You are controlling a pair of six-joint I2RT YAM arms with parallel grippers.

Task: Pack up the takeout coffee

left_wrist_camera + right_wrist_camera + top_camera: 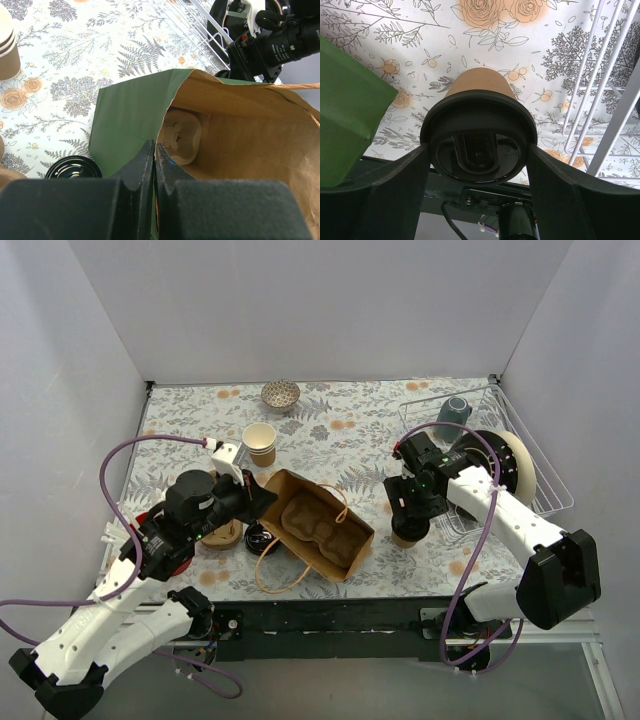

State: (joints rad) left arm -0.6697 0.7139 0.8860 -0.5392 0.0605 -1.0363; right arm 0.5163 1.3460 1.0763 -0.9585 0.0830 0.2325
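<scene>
The takeout coffee (407,533) (479,145), a tan paper cup with a black sip lid, stands on the floral table to the right of the bag. My right gripper (410,522) (479,150) straddles its lid, one finger pressed against each side. The green paper bag (320,525) (130,115) lies open with a moulded cup carrier (182,137) inside. My left gripper (262,498) (154,147) is pinched shut on the bag's left rim and holds its mouth open.
A spare black lid (258,537) (73,167) lies left of the bag. Stacked paper cups (260,443) stand behind it, with a patterned bowl (281,394) at the back. A wire rack (545,480) on the right holds a grey-blue mug (453,415) and a white plate (518,462).
</scene>
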